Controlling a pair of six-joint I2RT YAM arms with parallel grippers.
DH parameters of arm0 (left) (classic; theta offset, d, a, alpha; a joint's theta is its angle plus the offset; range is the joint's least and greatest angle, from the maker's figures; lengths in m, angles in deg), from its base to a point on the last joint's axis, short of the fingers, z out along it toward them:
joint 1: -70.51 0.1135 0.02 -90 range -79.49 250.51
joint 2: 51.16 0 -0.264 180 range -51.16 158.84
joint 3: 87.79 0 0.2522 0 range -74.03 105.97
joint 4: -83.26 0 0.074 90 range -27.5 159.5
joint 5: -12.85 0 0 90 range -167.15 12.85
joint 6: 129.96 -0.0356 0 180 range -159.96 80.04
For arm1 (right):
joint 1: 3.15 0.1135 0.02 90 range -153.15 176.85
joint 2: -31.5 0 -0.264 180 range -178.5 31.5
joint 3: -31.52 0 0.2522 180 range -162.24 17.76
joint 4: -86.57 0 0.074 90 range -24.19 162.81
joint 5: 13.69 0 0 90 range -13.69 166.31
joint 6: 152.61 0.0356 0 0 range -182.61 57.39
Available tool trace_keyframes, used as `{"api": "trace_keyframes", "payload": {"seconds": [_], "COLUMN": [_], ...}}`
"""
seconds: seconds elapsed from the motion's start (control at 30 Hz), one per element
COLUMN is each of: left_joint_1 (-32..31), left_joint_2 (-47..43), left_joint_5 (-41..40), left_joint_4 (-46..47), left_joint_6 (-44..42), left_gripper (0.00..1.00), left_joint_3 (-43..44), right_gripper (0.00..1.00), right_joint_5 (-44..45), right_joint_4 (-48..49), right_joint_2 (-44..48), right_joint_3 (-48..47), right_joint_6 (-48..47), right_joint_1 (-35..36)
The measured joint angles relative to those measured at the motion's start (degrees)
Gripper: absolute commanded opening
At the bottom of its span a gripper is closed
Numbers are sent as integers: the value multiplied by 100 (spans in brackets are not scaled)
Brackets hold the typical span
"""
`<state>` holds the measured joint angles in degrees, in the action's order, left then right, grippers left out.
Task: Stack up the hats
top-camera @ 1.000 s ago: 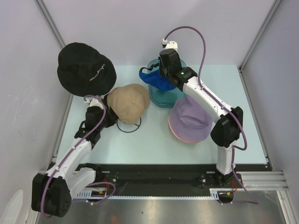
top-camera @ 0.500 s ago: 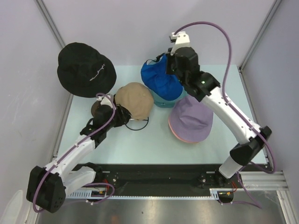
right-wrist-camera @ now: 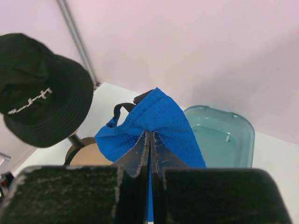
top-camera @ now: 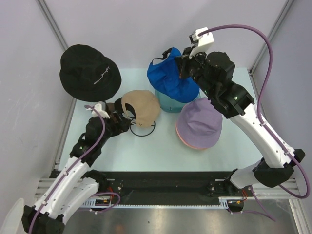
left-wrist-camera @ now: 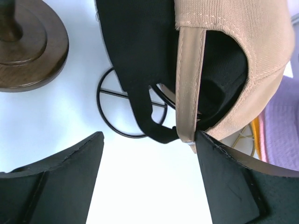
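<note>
Top cam overhead, whole table (top-camera: 161, 151); wrist cams close: L tan cap (left-wrist-camera: 233, 28), R blue cap (right-wrist-camera: 159, 116).

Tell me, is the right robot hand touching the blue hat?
Touching. The right wrist view shows the right gripper pinched shut on the blue cap, fabric squeezed between its fingers.

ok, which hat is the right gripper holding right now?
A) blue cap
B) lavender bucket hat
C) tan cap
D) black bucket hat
A: the right gripper is shut on the blue cap, whose mesh fabric is pinched between its closed jaws in the right wrist view.
</note>
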<state>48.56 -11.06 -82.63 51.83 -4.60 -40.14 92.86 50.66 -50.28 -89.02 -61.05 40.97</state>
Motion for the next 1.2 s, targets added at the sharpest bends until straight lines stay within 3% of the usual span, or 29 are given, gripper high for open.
{"api": "trace_keyframes", "payload": {"seconds": [0.1,0.43,0.67,0.9,1.2], "left_joint_1": [0,0,2,2,-199], "left_joint_2": [-127,-404,-597,769,2111], "left_joint_5": [-111,-232,459,1508,2376], "left_joint_4": [-146,-439,-367,11,326], "left_joint_6": [85,-142,-802,-1113,-1353], "left_gripper": [90,91,89,87,86], "left_joint_3": [11,815,1810,3626,4590], "right_gripper": [0,0,0,0,0], "right_joint_5": [-352,-1652,-2697,-3554,-4142], "right_joint_4": [-20,-35,-129,-638,-1054], "right_joint_2": [35,140,229,247,348], "right_joint_3": [50,267,240,-219,-280], "right_joint_6": [-42,-164,-184,-330,-372], "right_joint_1": [-4,-94,-354,-492,-483]}}
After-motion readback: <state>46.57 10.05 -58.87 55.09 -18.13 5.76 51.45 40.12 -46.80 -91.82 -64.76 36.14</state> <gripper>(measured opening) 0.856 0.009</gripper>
